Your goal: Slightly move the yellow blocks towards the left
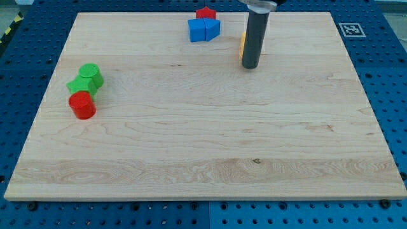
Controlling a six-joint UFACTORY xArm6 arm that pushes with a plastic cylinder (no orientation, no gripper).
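My tip [250, 66], a bare rod with nothing to open or close, stands near the board's [191, 159] top edge, hiding all but a sliver of the yellow blocks [243, 43] behind it, presumably positioned for the leftward nudge.

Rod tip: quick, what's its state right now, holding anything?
My tip: no jaws, holds nothing; it stands on the board, hiding most of a yellow block at its left edge; contact cannot be told.

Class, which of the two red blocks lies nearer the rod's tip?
The red block at the view's top, behind the blue blocks; the red cylinder sits far left of my tip.
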